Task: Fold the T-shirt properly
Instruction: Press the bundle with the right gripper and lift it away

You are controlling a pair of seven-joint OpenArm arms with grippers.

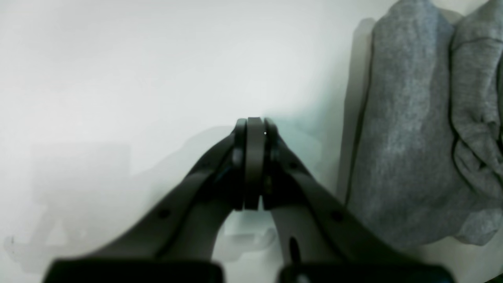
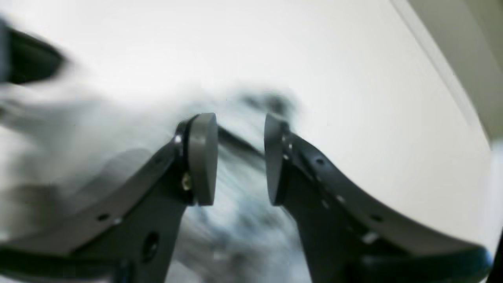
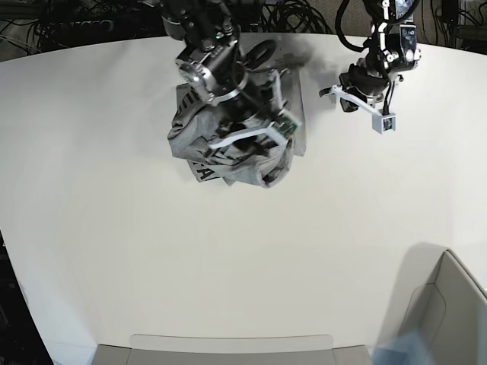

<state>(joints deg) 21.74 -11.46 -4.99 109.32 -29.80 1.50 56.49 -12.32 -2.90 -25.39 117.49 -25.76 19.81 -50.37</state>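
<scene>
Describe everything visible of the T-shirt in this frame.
The T-shirt is heather-grey soft knit, lying crumpled in a bunched heap at the far middle of the white table, not yet folded. Black block lettering shows on its near edge. The right arm hangs over it, hiding its middle; contact cannot be told. The left wrist view shows plain folds.
</scene>
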